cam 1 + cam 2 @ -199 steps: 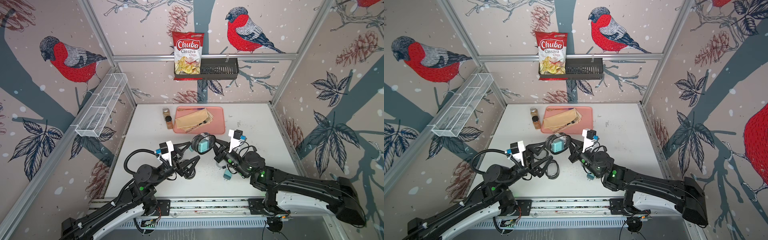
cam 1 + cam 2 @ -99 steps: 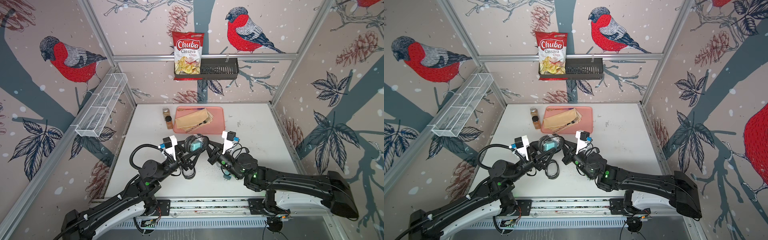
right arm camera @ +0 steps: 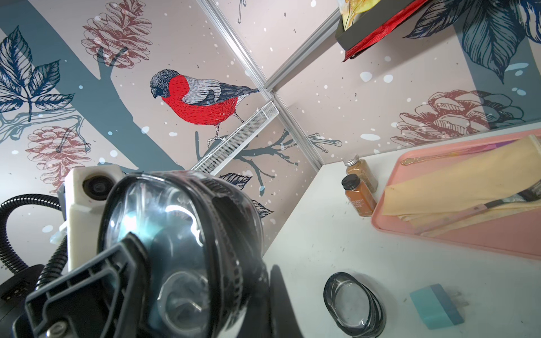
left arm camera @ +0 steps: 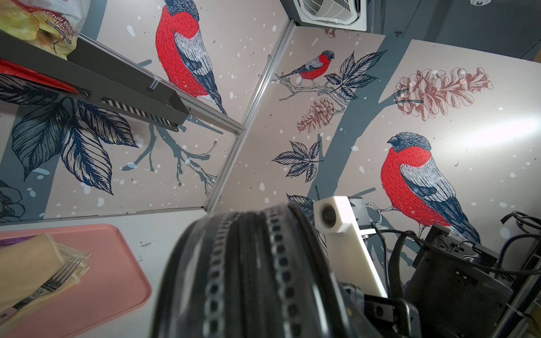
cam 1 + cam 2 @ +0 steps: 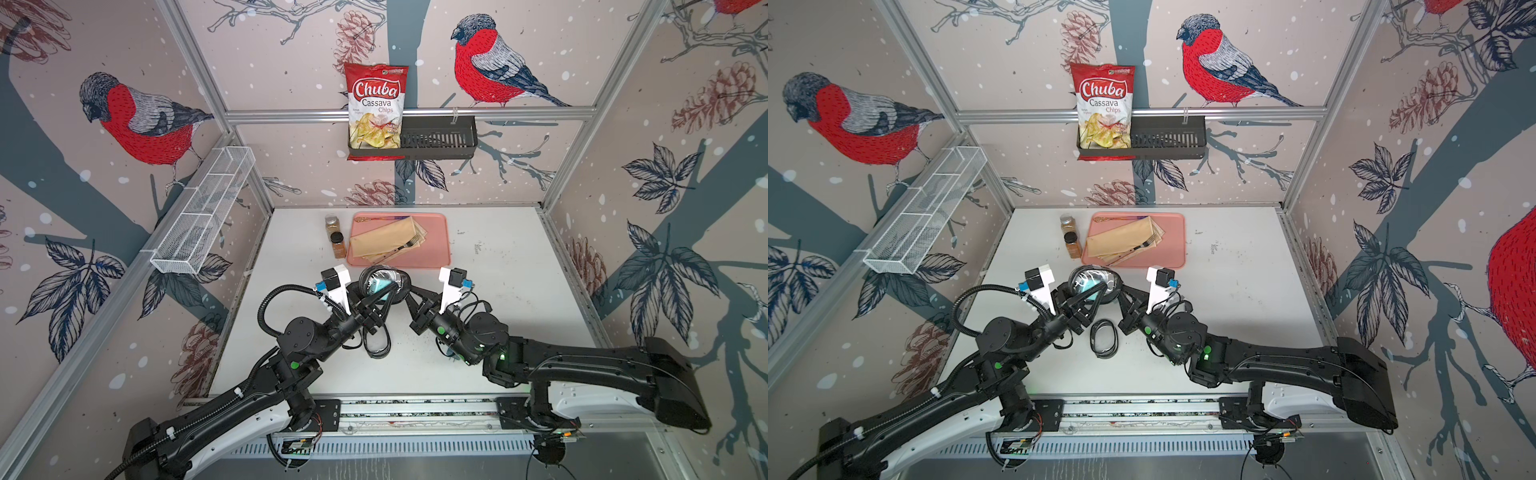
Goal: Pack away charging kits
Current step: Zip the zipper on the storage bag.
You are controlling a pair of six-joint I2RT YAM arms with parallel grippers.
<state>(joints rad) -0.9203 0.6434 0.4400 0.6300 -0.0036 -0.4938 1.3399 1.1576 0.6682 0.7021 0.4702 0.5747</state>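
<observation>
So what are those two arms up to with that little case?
They're packing charger kits. The right gripper is shut on a black clear-lidded case, held off the table with a teal adapter inside. The left gripper straddles it; whether it has clamped isn't clear. A second case and a loose teal plug lie on the table.

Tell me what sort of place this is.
Probably a robot test cell, not a home: aluminium framing holds bird-print wall panels around a white table, with the left arm and right arm mounted on a rail.
</observation>
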